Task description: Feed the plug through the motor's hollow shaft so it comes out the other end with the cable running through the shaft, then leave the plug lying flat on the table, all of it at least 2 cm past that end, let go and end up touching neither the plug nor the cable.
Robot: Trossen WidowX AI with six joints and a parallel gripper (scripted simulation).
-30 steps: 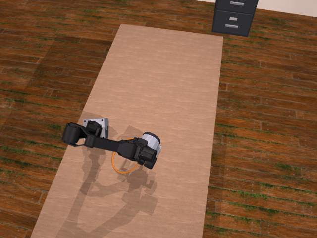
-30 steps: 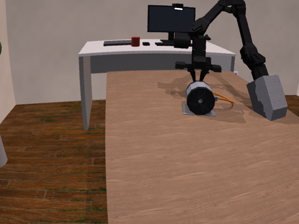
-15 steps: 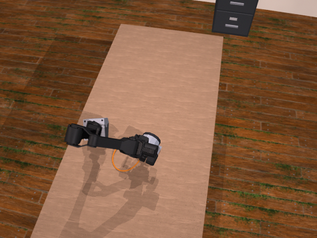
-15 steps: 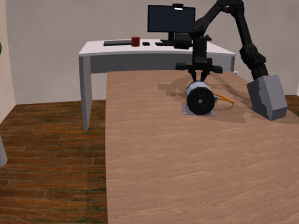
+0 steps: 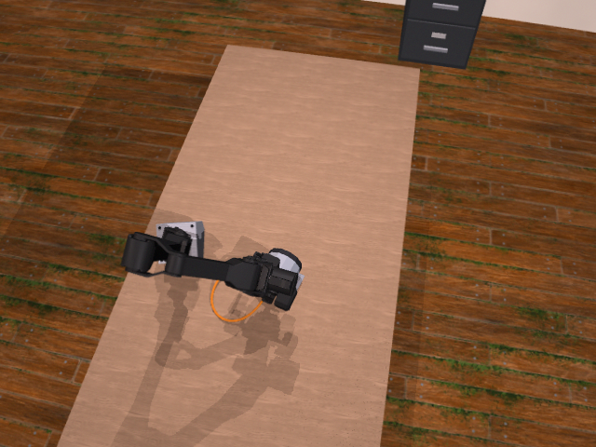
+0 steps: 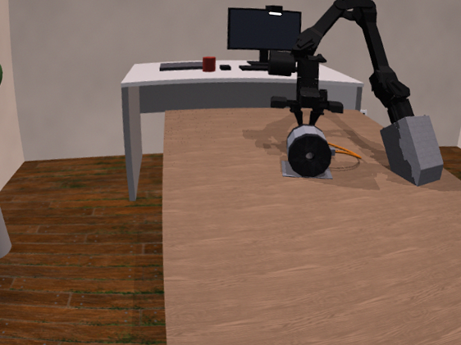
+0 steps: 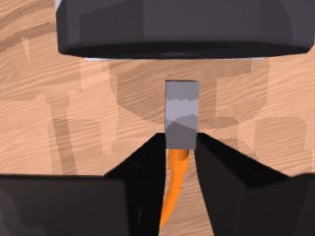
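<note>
The motor (image 6: 308, 152) is a grey cylinder with a black end face and a small centre hole, standing on a grey base plate on the table. It also shows in the overhead view (image 5: 288, 262) and as a dark body at the top of the wrist view (image 7: 177, 27). My gripper (image 7: 179, 142) is shut on the grey plug (image 7: 181, 114), which sticks out past the fingertips and points at the motor's rear side, a short gap away. The orange cable (image 7: 173, 189) trails back from the plug and loops on the table (image 5: 231, 310). In the side view my gripper (image 6: 306, 119) hangs just behind the motor's top.
The arm's grey base block (image 6: 412, 149) stands at the table's right edge. A white desk (image 6: 232, 81) with a monitor and a red cup stands behind the table. A black filing cabinet (image 5: 440, 31) stands past the table's far end.
</note>
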